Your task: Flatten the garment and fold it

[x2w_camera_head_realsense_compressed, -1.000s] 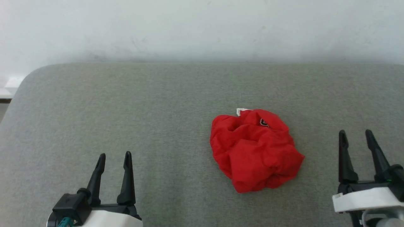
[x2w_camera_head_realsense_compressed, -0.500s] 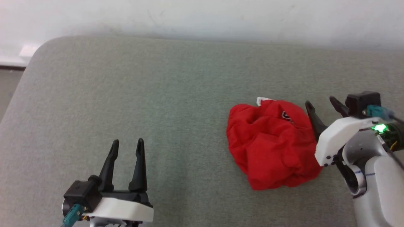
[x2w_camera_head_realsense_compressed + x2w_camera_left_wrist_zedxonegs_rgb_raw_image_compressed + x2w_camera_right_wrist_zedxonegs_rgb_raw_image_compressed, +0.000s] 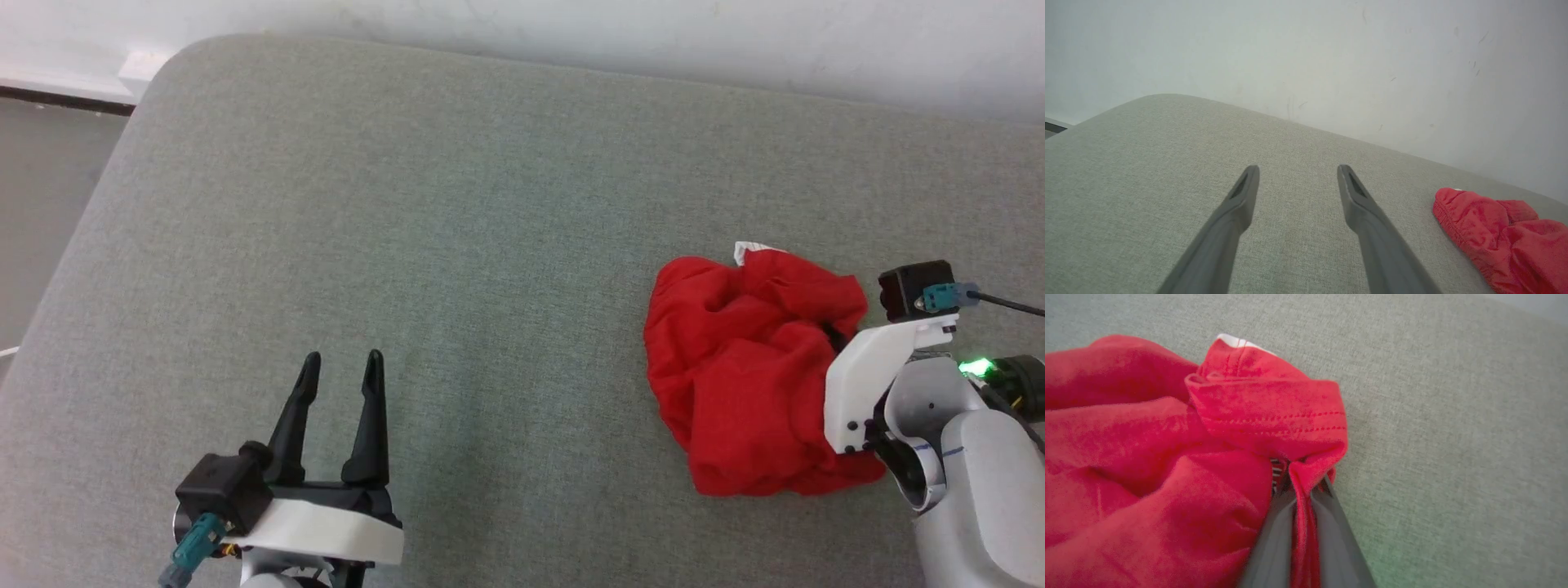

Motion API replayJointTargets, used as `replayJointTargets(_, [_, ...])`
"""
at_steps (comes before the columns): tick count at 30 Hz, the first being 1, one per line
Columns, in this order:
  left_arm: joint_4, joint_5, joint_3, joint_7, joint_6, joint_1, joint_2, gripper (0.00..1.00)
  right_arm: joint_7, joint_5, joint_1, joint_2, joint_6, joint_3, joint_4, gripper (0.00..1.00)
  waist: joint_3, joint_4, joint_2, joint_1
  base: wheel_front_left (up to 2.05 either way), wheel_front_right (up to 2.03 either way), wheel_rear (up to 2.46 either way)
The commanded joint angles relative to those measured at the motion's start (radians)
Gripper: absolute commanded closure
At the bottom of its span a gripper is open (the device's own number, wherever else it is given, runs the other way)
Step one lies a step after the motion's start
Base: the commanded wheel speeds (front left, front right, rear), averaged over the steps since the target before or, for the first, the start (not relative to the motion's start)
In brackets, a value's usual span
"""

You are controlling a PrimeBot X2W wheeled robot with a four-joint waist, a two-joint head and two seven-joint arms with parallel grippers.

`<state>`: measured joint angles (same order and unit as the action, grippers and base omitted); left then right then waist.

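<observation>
Since the earlier frames the right gripper (image 3: 837,335) has swung in from beside the garment (image 3: 735,367) to its right edge and drawn its fingers together. The head camera has also turned, so the wider shift of the scene is not the cloth's.

Left: the left gripper (image 3: 344,359) hovers over the bare grey cushion (image 3: 408,204), fingers spread wide, holding nothing, well apart from the garment.

Centre-right: the garment lies on the cushion as a crumpled red heap, with a white band edge showing at its far side. No part is yet spread flat.

Right: the right gripper, seen from its own wrist, pinches a stitched hem fold between its fingers.

Progress, as judged: the first grasp has just been made. Pulling the cloth out, flattening it and every fold remain.
</observation>
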<state>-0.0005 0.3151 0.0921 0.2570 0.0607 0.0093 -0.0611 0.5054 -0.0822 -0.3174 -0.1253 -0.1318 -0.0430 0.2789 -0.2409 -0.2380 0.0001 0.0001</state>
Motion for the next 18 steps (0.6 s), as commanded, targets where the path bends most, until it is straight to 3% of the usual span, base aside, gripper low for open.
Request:
replayJointTargets(1, [0.004, -0.005, -0.008, 0.005, 0.006, -0.016, 0.007, 0.00, -0.025, 0.010, -0.016, 0.005, 0.001, -0.011, 0.010, 1.00, 0.001, 0.001, -0.0001, -0.0001, 0.00, 0.00, 0.00])
replayJointTargets(10, [0.011, -0.020, -0.030, 0.005, 0.005, 0.011, 0.010, 0.00, -0.144, 0.047, -0.036, 0.000, 0.001, -0.112, -0.119, 1.00, 0.056, 0.054, -0.0001, -0.0001, 0.00, 0.00, 0.00])
replayJointTargets(18, [0.015, -0.022, -0.027, 0.005, 0.007, 0.035, 0.011, 0.00, -0.100, 0.120, 0.264, 0.059, 0.001, -0.396, -0.279, 1.00, 0.072, 0.072, -0.0001, -0.0001, 0.00, 0.00, 0.00])
